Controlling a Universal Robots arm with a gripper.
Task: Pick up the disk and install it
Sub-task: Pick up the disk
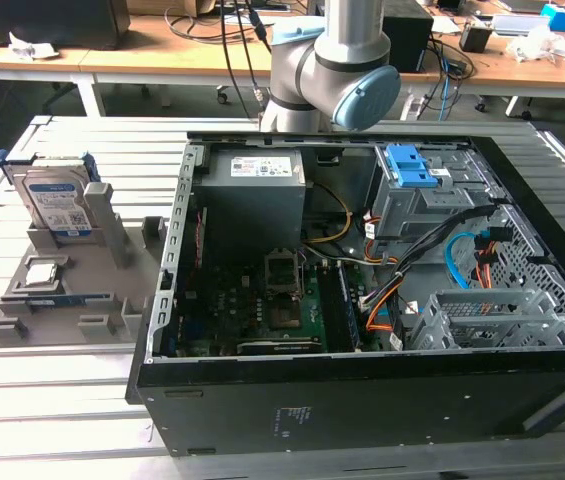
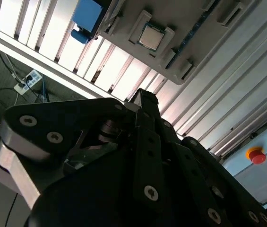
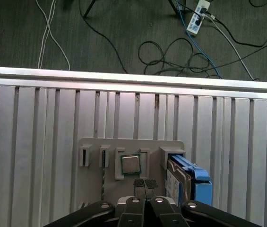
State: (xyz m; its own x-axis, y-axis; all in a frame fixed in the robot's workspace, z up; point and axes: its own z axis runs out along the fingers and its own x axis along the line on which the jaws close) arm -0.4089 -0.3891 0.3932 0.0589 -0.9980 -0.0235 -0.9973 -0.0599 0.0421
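Gripper (image 3: 145,185) fingertips pressed together, as far as we could judge, gripping nothing, facing grey holder (image 3: 90,189), disk (image 3: 183,178) stood upright in it, near processor chip (image 3: 130,164)

Slatted alu table (image 1: 42,400), wood desks (image 1: 132,62), dark carpet (image 3: 15,38)

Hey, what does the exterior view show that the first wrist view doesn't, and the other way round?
Exterior view adds: the open computer case, its blue latch, and the arm. First wrist view adds: the gripper, fingertips together and empty, plus a power strip and loose cables. Shared: the grey holder carrying the upright disk and the processor chip.
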